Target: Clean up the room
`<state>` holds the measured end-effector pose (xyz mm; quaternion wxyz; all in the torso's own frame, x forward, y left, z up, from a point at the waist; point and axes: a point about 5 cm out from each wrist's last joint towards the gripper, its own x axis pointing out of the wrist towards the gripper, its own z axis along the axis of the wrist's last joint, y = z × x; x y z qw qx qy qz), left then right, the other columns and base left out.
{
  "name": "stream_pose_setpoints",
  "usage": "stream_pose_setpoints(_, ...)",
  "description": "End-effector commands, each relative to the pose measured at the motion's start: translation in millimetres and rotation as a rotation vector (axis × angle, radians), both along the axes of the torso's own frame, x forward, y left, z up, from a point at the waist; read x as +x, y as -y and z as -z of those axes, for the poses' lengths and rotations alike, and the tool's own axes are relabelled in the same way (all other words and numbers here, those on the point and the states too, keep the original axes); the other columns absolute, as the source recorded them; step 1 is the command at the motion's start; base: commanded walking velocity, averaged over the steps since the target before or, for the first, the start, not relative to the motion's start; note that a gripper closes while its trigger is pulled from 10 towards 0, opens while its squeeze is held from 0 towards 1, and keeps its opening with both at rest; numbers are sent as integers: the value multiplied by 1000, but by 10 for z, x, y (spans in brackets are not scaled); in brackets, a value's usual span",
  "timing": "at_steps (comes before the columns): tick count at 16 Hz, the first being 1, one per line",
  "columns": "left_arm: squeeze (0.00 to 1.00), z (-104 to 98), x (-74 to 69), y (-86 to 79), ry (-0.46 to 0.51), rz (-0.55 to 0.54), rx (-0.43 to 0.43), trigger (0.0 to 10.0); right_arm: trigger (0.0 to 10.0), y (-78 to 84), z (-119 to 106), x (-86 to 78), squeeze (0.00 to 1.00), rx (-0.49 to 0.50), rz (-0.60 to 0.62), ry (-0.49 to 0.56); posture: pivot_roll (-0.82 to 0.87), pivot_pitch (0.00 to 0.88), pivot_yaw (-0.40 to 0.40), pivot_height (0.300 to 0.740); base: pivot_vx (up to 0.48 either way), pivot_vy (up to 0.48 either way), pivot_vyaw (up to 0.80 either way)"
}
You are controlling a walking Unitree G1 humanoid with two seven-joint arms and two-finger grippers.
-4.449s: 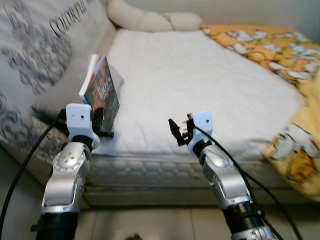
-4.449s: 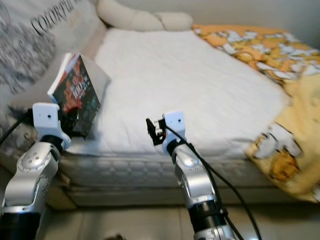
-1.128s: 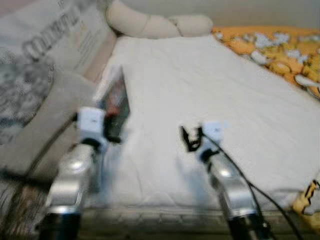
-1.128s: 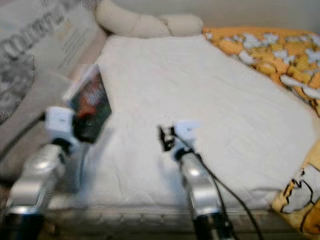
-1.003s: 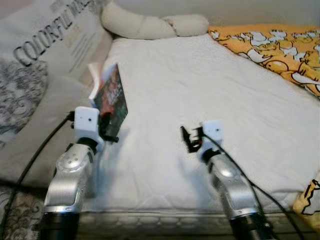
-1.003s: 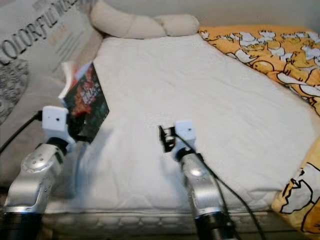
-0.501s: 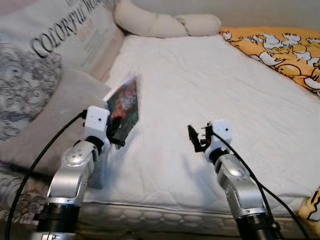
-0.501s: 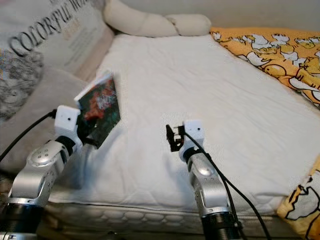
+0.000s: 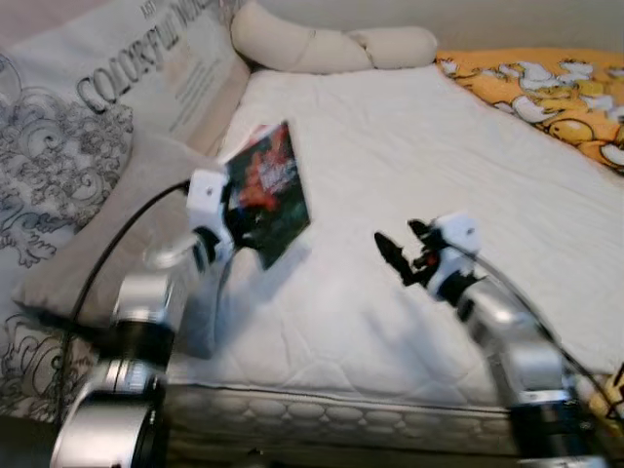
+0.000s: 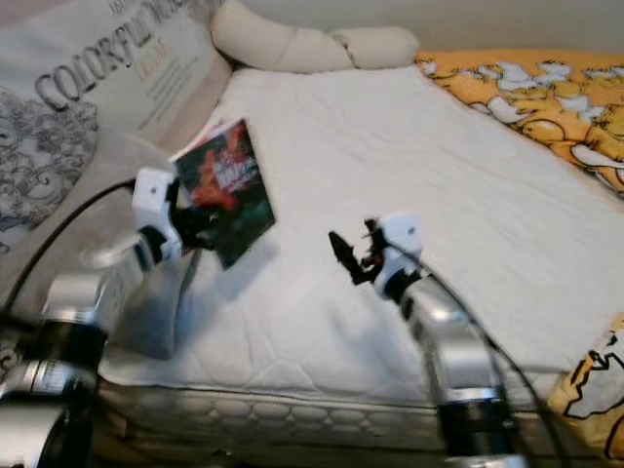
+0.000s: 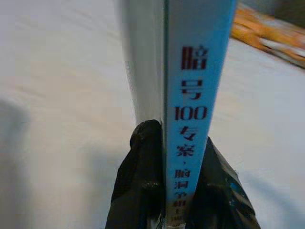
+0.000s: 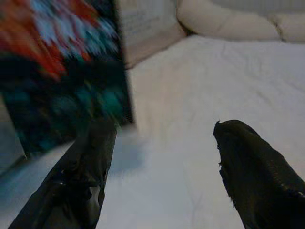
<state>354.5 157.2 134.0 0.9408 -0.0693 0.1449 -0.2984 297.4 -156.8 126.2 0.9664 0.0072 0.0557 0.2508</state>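
book (image 9: 271,191) above mattress (image 9: 409,166), pillows (image 9: 331,47) behind

white mattress (image 9: 409,156), lettered pillow (image 9: 117,107), orange duck blanket (image 9: 546,88)

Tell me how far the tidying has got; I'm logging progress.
Done: the book is lifted clear of the white mattress. In hand: the left gripper pinches its spine; the right gripper hovers open beside it. Left: putting it away; no shelf in view.
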Motion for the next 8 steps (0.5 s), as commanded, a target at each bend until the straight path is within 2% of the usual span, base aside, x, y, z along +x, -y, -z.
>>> stream_pose_setpoints(1,0,-3,-9,32,-33,87,-28,10000,10000,-24,-81,0,0,29,-34,21,-76,0,72,740,0,0,0)
stream_pose_setpoints(3,0,-16,54,44,-40,129,1,10000,10000,-13,-101,-19,0,-20,-75,32,-91,0,82,740,0,0,0)
stream_pose_setpoints(4,0,-20,89,67,-82,187,-17,10000,10000,-26,-110,-62,0,-28,-135,25,-97,0,88,740,0,0,0)
stream_pose_setpoints(6,0,36,55,86,-174,283,-41,10000,10000,-74,-124,-124,0,-15,-224,29,-96,0,84,740,0,0,0)
stream_pose_setpoints(7,0,46,50,86,-193,295,-47,10000,10000,-76,-119,-139,0,-14,-237,16,-95,0,82,740,0,0,0)
stream_pose_setpoints(8,0,87,40,79,-263,310,-81,10000,10000,-103,-88,-185,0,-11,-306,-29,-96,0,82,740,0,0,0)
